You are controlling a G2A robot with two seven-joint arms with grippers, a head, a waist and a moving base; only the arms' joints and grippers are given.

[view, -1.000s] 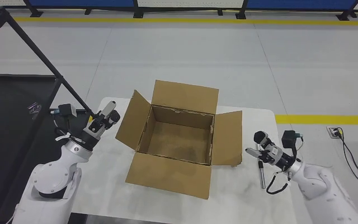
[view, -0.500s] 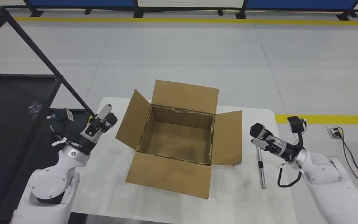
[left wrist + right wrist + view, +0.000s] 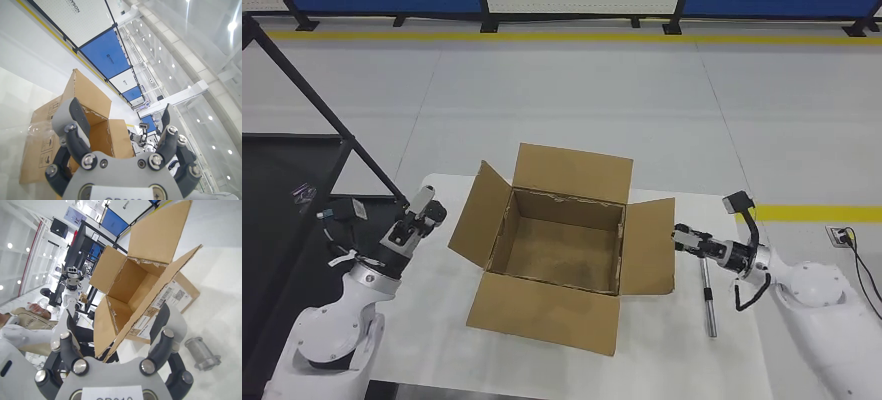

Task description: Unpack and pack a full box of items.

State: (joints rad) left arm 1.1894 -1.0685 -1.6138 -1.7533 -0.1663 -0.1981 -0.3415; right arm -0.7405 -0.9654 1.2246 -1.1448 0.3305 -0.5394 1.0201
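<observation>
The cardboard box [image 3: 557, 250] is sitting open mid-table [image 3: 662, 350], flaps splayed outward. The left gripper [image 3: 121, 106] is hovering near the left flap, fingers spread, holding nothing. The right gripper [image 3: 682, 237], likewise spread and unloaded, is pointing at the right flap's edge, a metal rod [image 3: 709, 300] lying just beside it.

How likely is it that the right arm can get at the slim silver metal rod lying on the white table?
Probably yes: the slim metal rod lies bare on the table, close beside the open right gripper, with nothing between.
</observation>
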